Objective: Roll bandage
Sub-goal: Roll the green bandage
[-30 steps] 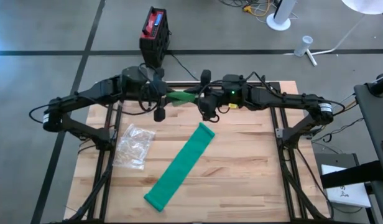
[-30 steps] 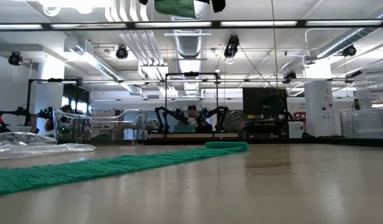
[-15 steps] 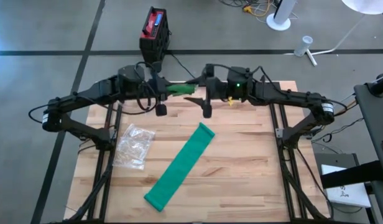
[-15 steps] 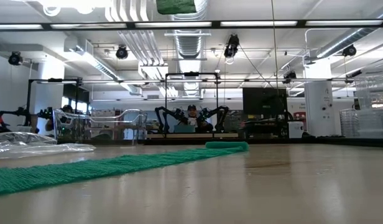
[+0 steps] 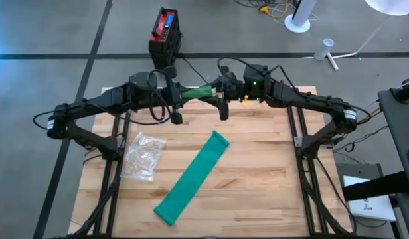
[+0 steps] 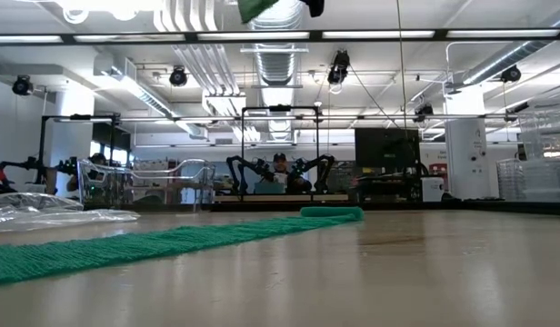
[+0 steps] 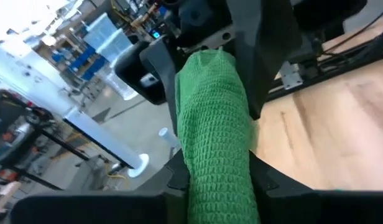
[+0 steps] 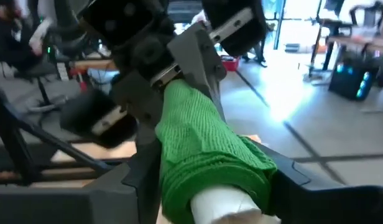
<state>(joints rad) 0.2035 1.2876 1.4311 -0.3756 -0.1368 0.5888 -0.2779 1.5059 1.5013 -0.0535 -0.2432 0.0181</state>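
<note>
Bandage roll [image 5: 196,92]: green, being held in the air above the table's far edge, between the two grippers; a white core is showing at one end in the right wrist view.
Left gripper [image 5: 180,93]: pinching one end of the roll, its fingers [image 7: 179,177] pressing in on both sides of the green weave.
Right gripper [image 5: 218,89]: meeting the roll's other end, fingers [image 8: 303,180] flanking it; whether they are gripping or slack, I cannot tell.
Loose bandage strip [image 5: 191,177]: lying flat and diagonal on the wooden table [image 5: 264,179], well apart from both grippers.
Plastic bag [image 5: 143,155]: clear, crumpled, resting near the strip, toward the left arm's side.
Red box [image 5: 164,30]: sitting on the floor beyond the table.
</note>
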